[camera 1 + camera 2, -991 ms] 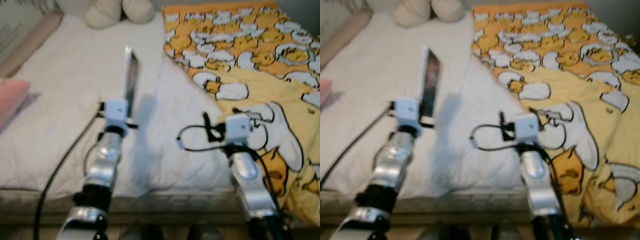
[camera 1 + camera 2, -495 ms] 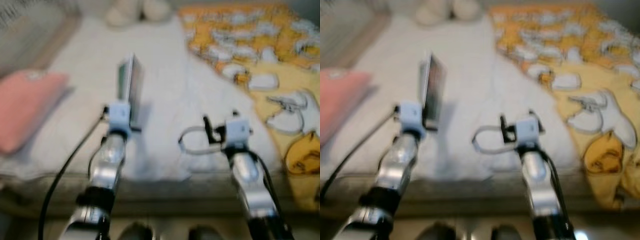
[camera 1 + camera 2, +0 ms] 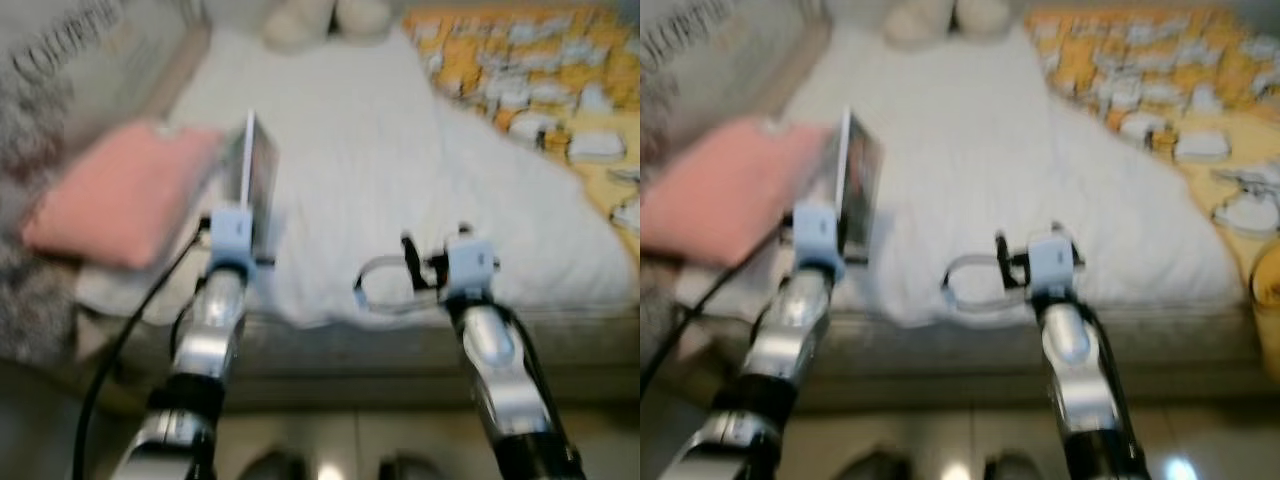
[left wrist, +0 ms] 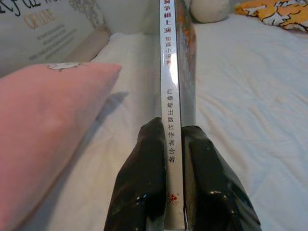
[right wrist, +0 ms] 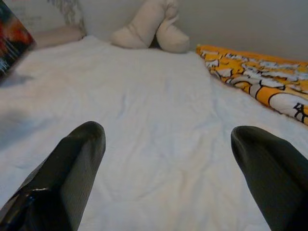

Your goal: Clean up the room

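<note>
You are viewing two silver arms with black joint collars, white wrist camera housings, looping black cables, and glossy black tapered fingers (image 4: 144, 192) showing on each gripper.

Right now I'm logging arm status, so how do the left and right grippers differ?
The left gripper is shut on a thin book, pinching its spine so it stands upright; the right gripper holds nothing. The left's fingers press close together, while the right's fingers are spread wide apart. The left is beside the pink pillow; the right is over the bare white sheet. Both reach out over the bed.
</note>
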Controlling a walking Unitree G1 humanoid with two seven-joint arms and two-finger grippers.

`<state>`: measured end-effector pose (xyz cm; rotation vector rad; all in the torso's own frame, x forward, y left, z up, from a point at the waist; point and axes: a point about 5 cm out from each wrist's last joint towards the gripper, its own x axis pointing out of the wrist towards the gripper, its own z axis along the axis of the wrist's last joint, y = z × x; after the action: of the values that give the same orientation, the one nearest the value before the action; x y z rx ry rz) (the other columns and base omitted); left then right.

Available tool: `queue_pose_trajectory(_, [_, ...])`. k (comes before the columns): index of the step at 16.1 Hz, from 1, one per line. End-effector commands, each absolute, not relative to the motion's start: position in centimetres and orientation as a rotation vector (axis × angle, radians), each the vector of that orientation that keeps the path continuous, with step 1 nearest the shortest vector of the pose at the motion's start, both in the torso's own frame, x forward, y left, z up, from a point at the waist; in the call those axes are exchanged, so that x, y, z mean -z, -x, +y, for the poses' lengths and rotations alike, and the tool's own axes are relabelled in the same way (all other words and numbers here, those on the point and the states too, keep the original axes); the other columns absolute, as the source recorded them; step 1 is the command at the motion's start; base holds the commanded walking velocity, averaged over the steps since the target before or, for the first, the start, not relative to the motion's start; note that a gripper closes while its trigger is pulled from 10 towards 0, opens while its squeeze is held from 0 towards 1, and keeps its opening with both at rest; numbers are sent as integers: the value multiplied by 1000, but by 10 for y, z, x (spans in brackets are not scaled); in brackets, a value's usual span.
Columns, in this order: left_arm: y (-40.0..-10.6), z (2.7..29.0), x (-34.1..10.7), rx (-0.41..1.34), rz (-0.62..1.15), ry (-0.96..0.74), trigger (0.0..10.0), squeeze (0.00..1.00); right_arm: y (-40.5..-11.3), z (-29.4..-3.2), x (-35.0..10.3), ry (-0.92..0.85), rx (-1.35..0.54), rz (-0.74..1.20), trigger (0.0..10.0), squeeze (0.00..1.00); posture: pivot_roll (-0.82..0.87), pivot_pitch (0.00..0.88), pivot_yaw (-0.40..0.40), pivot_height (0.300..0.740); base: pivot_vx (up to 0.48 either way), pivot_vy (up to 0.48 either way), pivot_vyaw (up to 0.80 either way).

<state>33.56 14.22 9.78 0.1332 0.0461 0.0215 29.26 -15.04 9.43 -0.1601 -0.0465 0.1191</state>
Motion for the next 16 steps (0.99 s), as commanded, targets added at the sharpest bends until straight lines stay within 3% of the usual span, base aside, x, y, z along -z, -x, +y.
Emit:
queue_pose_trajectory(1, [-342, 143, -113, -28, -17, -134, 10000, 0, -294, -142, -97, 142, -141, -59, 10000, 0, -172, 44, 67, 731, 0, 480, 0])
queue_pose_trajectory(5, [-342, 140, -116, -8, -37, -134, 10000, 0, -295, -142, -97, 139, -144, -59, 10000, 0, -175, 42, 69, 731, 0, 0, 0])
queue_pose_trajectory(16, [-343, 138, -115, 6, -31, -100, 10000, 0, -295, -142, -94, 147, -153, -53, 10000, 0, -173, 30, 71, 731, 477, 0, 0])
